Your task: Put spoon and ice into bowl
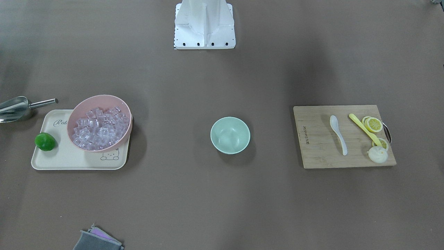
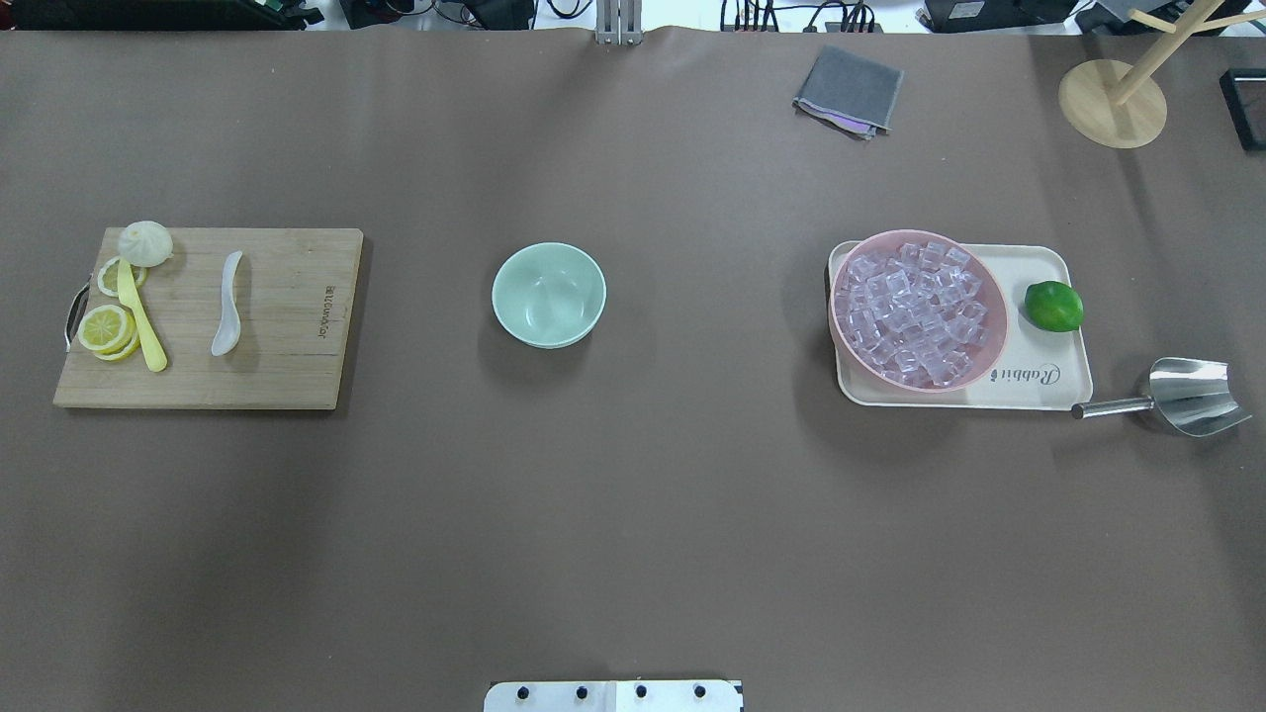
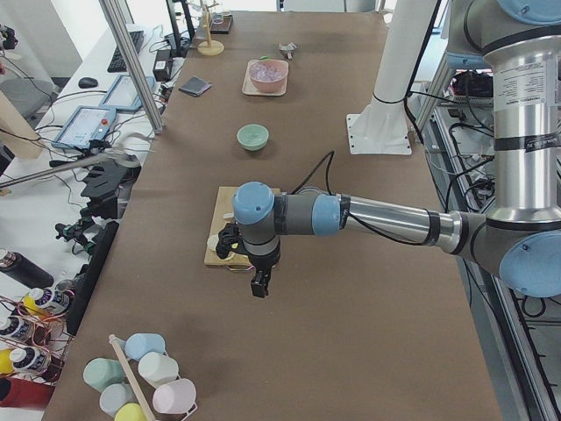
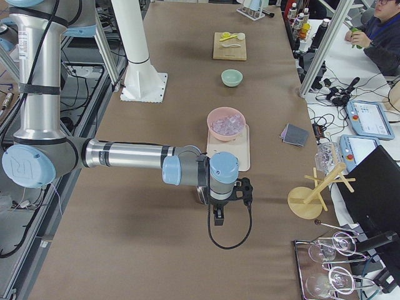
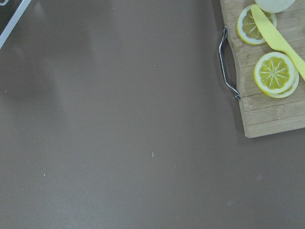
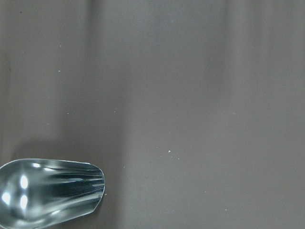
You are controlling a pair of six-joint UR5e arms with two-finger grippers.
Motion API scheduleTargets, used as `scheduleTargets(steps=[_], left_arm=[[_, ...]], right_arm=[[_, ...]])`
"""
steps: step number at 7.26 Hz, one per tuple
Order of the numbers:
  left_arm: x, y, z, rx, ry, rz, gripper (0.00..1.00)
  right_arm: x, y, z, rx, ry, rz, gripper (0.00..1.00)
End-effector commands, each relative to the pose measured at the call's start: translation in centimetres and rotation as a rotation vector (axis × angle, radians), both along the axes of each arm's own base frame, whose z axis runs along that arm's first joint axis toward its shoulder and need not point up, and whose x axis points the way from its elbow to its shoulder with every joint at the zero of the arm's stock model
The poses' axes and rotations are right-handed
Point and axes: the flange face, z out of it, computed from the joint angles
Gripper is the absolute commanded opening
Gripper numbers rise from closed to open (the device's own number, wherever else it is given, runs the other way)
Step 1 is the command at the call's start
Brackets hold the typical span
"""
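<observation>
The white soup spoon (image 1: 338, 133) lies on a wooden cutting board (image 1: 319, 152); it also shows in the overhead view (image 2: 227, 316). The mint-green bowl (image 1: 230, 134) stands empty at the table's middle (image 2: 549, 294). Clear ice cubes (image 1: 100, 127) fill a pink bowl (image 1: 100, 98) on a cream tray (image 1: 69, 158). My left gripper (image 3: 260, 286) hangs above the table just off the board's handle end. My right gripper (image 4: 217, 219) hangs beyond the tray, just past the metal scoop's mouth. I cannot tell whether either is open.
A yellow knife (image 1: 364, 129), lemon slices (image 1: 374, 124) and a white bun (image 1: 378, 154) share the board. A lime (image 1: 45, 141) sits on the tray. The metal scoop (image 1: 14, 108) lies beside it. A grey cloth (image 2: 849, 91) lies at the far edge.
</observation>
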Motion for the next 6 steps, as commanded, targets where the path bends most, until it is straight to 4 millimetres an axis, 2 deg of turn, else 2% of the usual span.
scheduleTargets(steps=[1,2,4,5,6], left_arm=[[0.0,-0.1,-1.1,0.02,0.001,-0.002,0.99],[0.1,-0.3,-1.6,0.028,0.001,-0.004,0.99],[0.0,-1.2,-3.1,0.061,0.004,-0.006,0.99],[0.1,-2.0,-4.4,0.089,0.004,-0.006,0.99],[0.1,-2.9,-5.2,0.11,0.004,-0.006,0.99]], right_arm=[[-0.1,0.4,2.5,-0.035,-0.001,-0.002,1.0],[-0.1,1.1,3.9,0.006,0.001,0.001,1.0],[-0.1,1.4,5.3,0.225,0.002,0.0,1.0],[-0.1,1.1,5.0,0.351,0.005,0.006,1.0],[-0.1,0.8,3.8,0.4,-0.001,0.022,1.0]])
